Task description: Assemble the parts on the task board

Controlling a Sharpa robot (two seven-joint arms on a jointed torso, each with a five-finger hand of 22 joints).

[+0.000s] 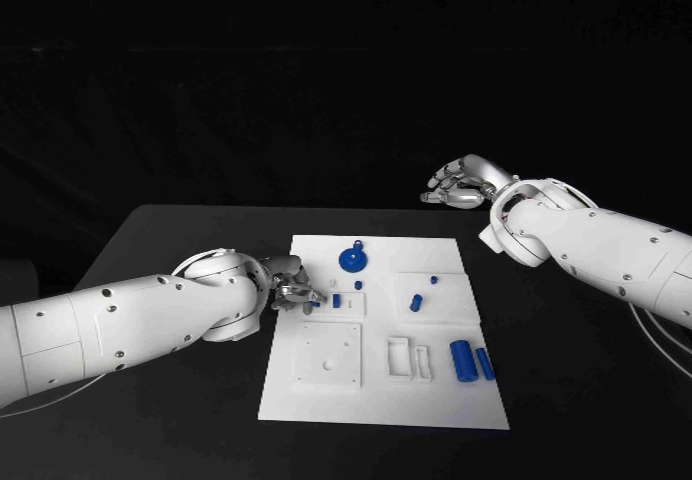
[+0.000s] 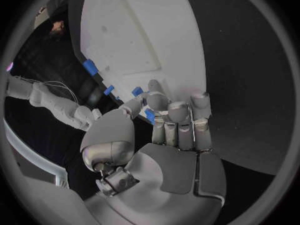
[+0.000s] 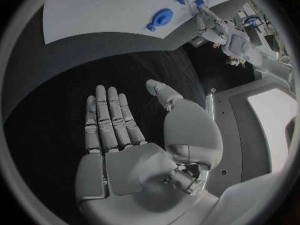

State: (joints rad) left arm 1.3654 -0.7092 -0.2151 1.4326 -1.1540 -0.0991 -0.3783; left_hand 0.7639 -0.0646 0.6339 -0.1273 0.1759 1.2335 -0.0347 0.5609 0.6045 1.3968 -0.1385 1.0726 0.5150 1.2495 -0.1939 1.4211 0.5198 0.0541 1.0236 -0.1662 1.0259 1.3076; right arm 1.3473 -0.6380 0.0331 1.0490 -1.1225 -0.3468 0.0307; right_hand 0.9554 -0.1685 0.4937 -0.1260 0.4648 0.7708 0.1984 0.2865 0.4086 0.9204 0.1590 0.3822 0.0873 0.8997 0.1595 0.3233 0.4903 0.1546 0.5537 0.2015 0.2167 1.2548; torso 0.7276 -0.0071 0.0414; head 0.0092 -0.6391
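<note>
On the task board (image 1: 378,405) lie more than seven parts (image 1: 462,360).

The left hand (image 1: 293,287) curls over the task board's (image 1: 378,400) edge, its fingers hiding most of a small blue part (image 2: 150,116) there.

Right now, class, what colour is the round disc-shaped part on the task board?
Blue: the disc-shaped part shows best in the head view.
</note>
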